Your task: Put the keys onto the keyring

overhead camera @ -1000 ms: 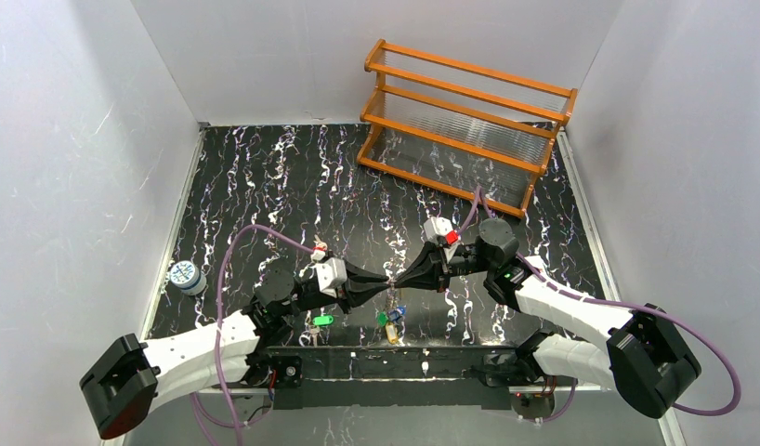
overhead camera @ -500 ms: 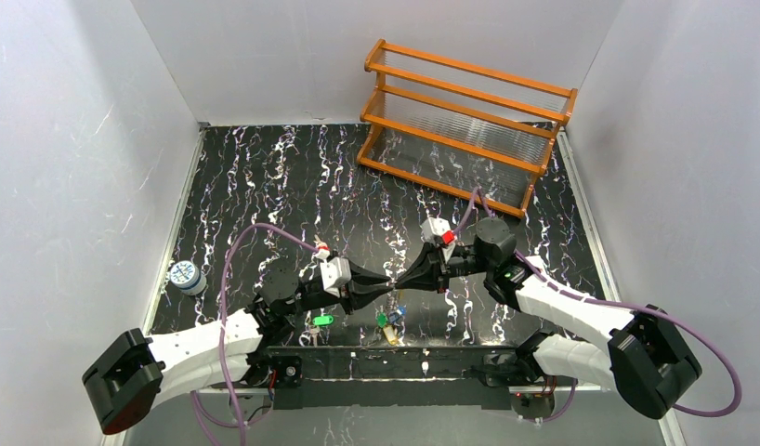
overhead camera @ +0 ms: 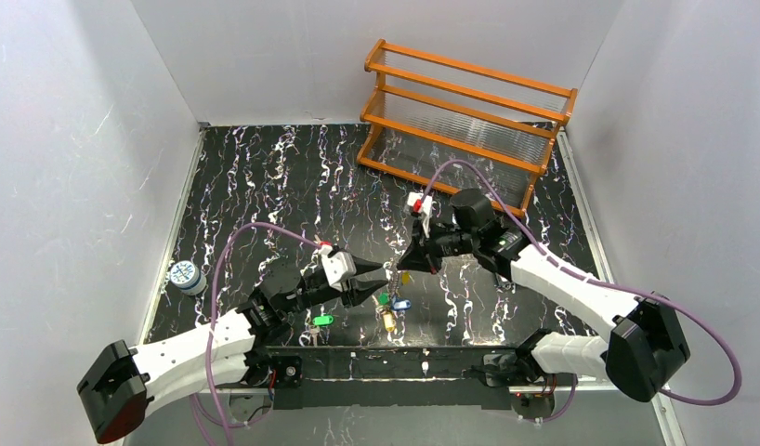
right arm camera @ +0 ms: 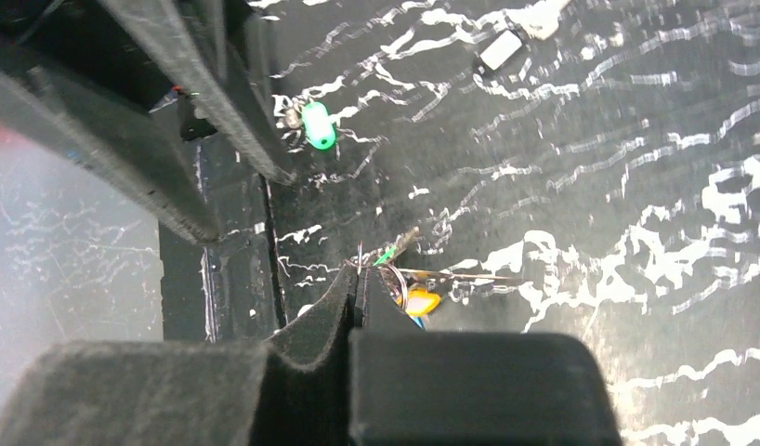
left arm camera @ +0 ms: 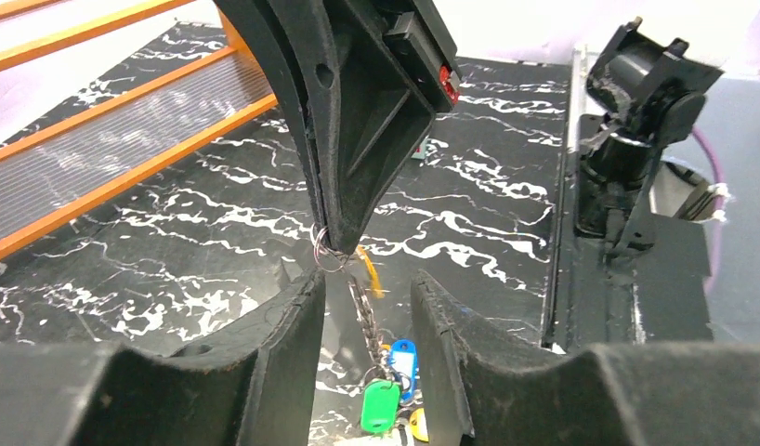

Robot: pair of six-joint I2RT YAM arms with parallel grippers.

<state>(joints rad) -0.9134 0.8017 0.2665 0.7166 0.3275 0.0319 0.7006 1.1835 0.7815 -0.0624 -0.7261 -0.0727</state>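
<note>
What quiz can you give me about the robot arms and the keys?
1. True or false: the right gripper is shut on the keyring.
2. What colour is the lone key lying by itself on the table? A green, B red, C white.
3. Fill in: the jaws of the left gripper stand ____ on either side of the chain.
Key: 1 true; 2 A; 3 open.
</note>
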